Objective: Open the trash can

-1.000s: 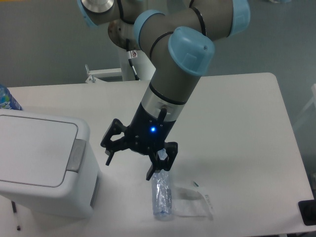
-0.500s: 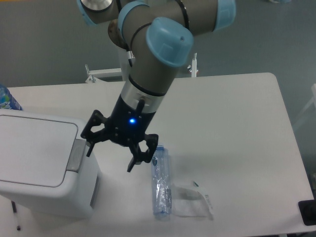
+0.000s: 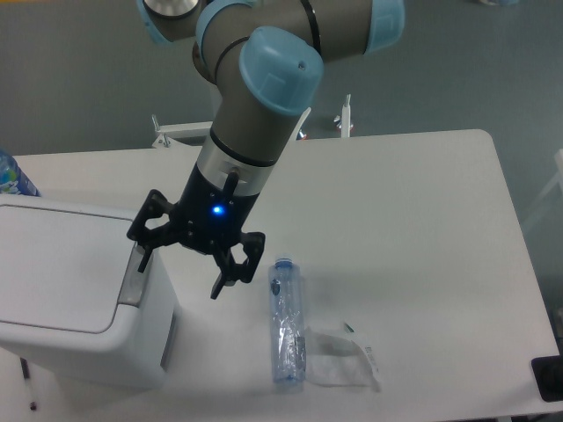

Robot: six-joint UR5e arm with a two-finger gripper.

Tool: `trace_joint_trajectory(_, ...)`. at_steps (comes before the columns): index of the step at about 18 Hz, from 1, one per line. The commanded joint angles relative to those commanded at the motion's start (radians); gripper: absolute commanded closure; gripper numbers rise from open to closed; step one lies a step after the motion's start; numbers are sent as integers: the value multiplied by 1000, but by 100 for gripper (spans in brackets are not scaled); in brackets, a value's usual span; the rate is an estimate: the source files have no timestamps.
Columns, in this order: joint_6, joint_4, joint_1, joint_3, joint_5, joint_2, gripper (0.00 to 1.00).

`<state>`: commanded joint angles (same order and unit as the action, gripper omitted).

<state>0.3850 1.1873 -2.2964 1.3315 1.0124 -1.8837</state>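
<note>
Over the last second the pincer [image 3: 183, 263] has swung leftward, away from the bottle [image 3: 287, 321] it hovered over, and now hangs at the right edge of the trash can [image 3: 75, 299]. Its two black fingers are spread wide, with nothing between them. The left finger [image 3: 142, 248] lies over the grey push-tab [image 3: 134, 280] at the lid's right edge; whether it touches the tab cannot be told from this view. The other finger [image 3: 225, 277] points down over bare counter [image 3: 413, 229], just to the right of the bin. A blue light glows on the pincer's body.

The trash can stands to the left of and below the pincer, its flat white lid [image 3: 53, 268] shut. The clear bottle lies on its side on the counter to the right of the pincer and nearer the camera, its blue cap [image 3: 281, 263] towards the pincer. A scrap of clear wrapping [image 3: 347, 359] rests beside the bottle's lower end. Far to the left, behind the bin, a bit of a second blue-labelled bottle [image 3: 12, 176] shows at the frame edge.
</note>
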Motion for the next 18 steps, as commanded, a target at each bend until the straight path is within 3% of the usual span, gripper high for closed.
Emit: trace_joint_trajectory(18,2,-14,0,12,12,-12,0)
